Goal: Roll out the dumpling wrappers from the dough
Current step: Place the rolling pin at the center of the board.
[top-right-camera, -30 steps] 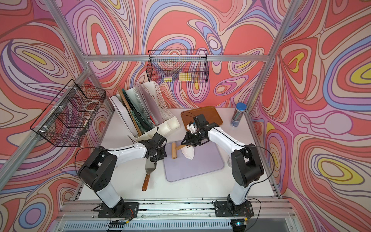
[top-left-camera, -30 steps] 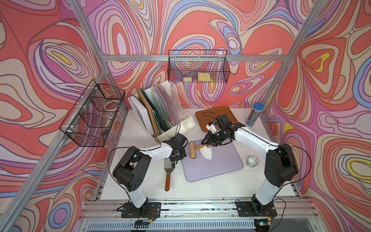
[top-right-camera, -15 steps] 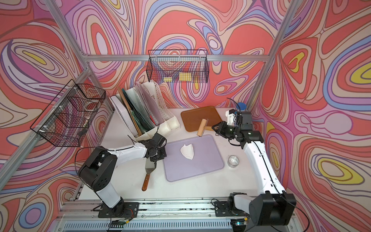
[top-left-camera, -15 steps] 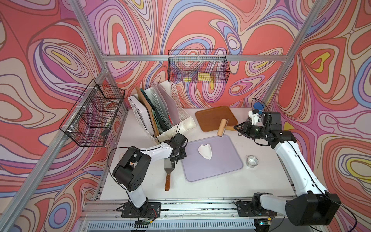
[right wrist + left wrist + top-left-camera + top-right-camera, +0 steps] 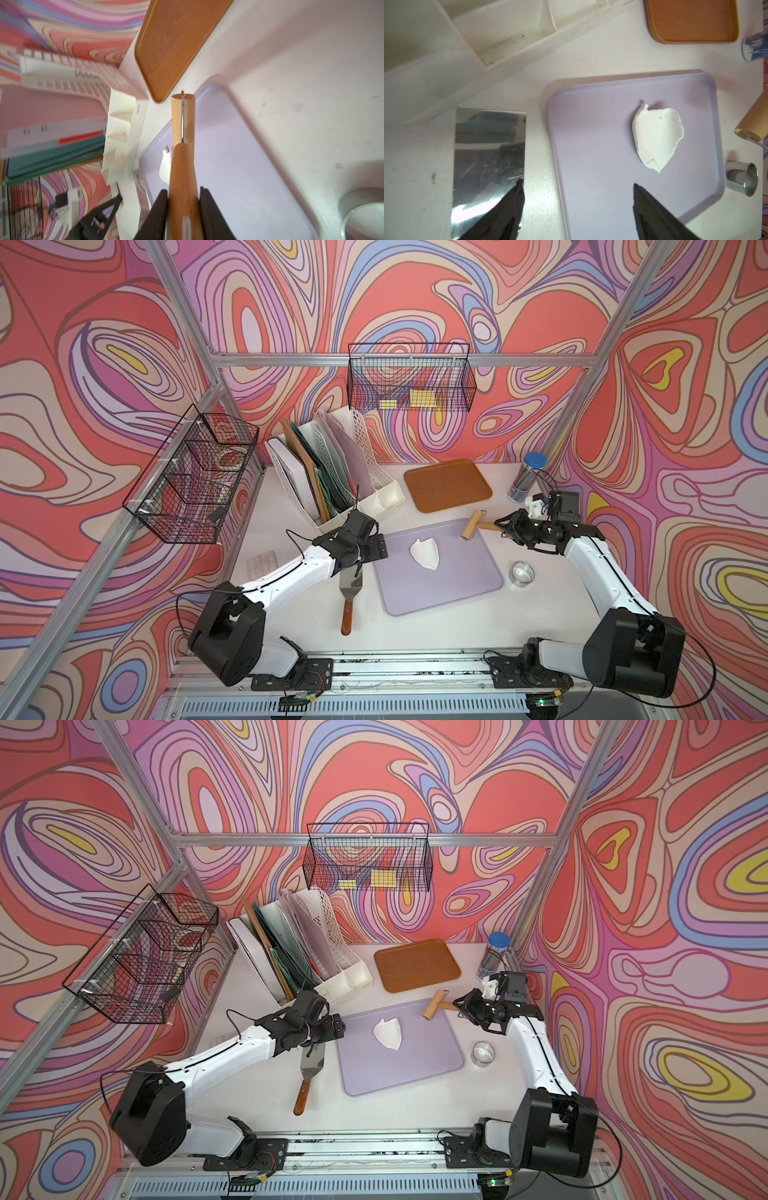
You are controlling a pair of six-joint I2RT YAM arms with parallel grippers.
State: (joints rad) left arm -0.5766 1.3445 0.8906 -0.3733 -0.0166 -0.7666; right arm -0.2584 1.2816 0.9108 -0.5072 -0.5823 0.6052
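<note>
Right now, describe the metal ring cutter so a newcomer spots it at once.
Find the lilac mat on the white table. Just off its edge nearest the right arm stands a metal ring cutter. It alone is shiny, round and open-topped; the nearby roller is wooden.

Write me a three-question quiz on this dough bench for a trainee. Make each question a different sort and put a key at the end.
1. Fill in: the white dough lies on the ___ mat.
2. True or false: the left gripper is shut on the spatula.
3. The right gripper is closed on: A) the dough; B) the handle of the roller; C) the mat.

Key
1. purple
2. False: its jaws stand wide open, one finger above the spatula and the other above the mat.
3. B
</note>
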